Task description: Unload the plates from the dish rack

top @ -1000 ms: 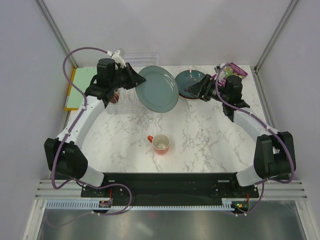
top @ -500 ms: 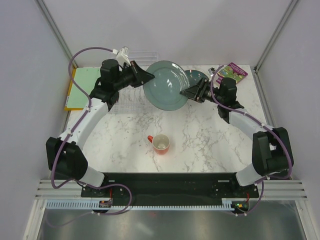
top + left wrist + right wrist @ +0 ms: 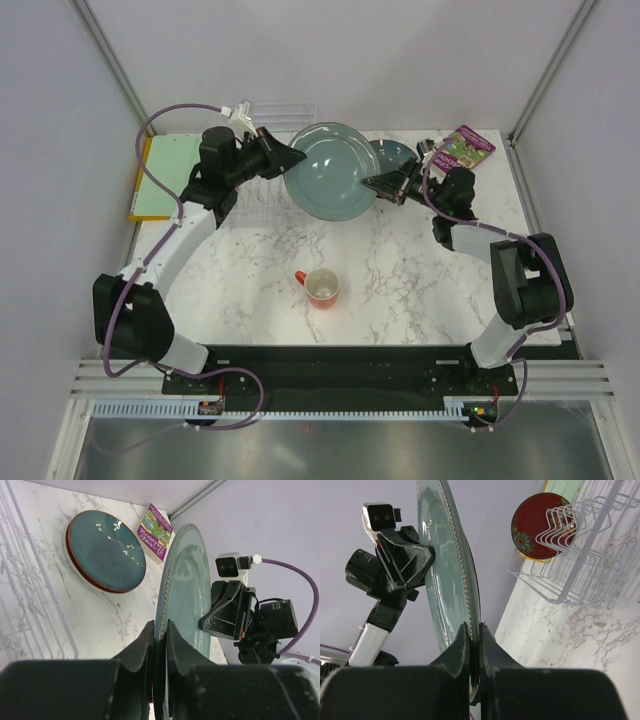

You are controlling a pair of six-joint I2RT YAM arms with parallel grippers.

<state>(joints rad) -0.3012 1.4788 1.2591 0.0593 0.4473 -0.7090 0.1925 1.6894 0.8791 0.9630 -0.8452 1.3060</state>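
Grey-teal plate (image 3: 330, 172) held roughly flat in the air between the two arms, just right of the dish rack (image 3: 258, 198) and well above the marble surface (image 3: 400, 270). The left gripper (image 3: 294, 158) pinched the plate's left rim, its fingers (image 3: 146, 639) pressed against both faces; the right gripper (image 3: 373, 184) pinched the opposite rim in the same way, its fingers (image 3: 460, 642) closed on the edge. In the overhead view the plate partly covered a dark teal plate (image 3: 105, 551), which lay flat on the surface near the far edge, beside a purple packet (image 3: 156, 532). A red plate (image 3: 539, 526) stood upright among the rack's wire dividers. An orange mug (image 3: 322, 287) stood apart at mid-surface, and a green board (image 3: 165, 178) lay left of the rack.
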